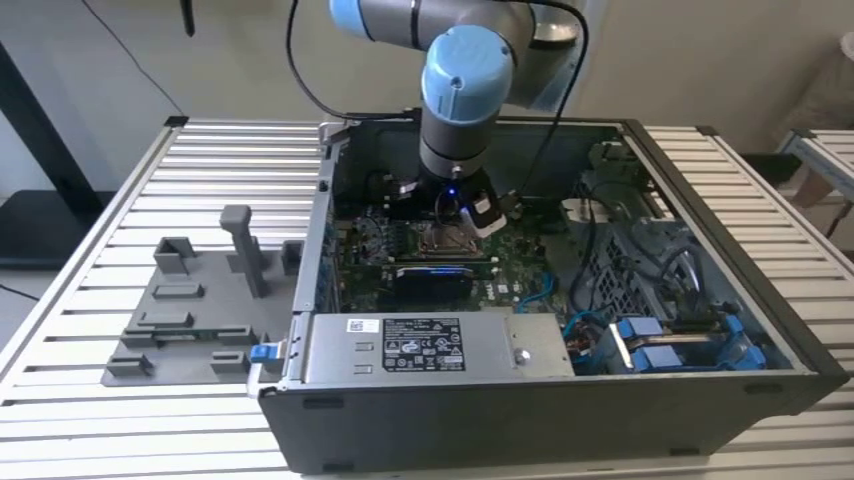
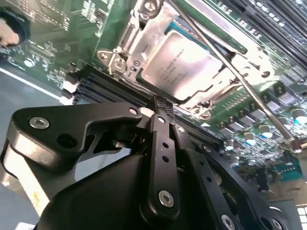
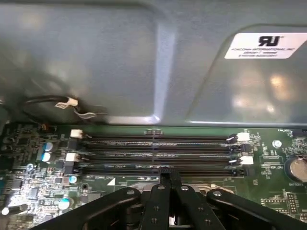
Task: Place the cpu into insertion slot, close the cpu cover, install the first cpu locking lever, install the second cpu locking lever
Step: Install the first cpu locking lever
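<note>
The cpu [image 2: 180, 67] sat flat in its socket on the green motherboard [image 2: 57, 43], silver top up, with the cpu cover [image 2: 148, 33] lying down around its edges. A thin locking lever [image 2: 230, 70] slanted across one side; whether it was latched could not be told. Faint print on the chip was too skewed to read. Just beside the socket, in both wrist views, the gripper [image 2: 161, 103] [image 3: 165, 171] had its jaws pressed together on nothing, near the dark memory slots [image 3: 158, 153]. In the exterior view most of the socket showed just below the arm's wrist inside the computer case [image 1: 561, 420], and the power-supply box [image 1: 427, 345] carried a white label.
</note>
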Motion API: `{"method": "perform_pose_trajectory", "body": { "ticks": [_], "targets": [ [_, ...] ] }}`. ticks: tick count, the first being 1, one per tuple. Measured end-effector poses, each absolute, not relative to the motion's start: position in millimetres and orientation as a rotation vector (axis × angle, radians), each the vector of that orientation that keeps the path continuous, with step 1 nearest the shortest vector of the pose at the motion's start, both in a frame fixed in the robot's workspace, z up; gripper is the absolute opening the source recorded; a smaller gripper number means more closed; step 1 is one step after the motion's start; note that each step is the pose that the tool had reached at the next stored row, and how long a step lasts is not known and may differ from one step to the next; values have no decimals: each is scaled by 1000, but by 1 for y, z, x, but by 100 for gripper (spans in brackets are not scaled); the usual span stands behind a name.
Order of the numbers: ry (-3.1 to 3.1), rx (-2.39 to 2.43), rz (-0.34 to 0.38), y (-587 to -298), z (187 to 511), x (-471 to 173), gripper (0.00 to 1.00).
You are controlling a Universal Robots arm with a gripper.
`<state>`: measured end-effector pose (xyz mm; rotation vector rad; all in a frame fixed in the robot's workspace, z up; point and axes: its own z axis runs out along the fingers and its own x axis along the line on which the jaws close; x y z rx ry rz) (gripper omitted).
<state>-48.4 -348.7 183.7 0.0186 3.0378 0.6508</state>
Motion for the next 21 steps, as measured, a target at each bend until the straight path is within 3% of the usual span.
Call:
{"method": "perform_pose_trajectory", "body": {
  "ticks": [8,21],
  "targets": [
    [3021,20,725,-348,184,-46,11],
    [3014,20,751,-349,196,-86,11]
  ]
}}
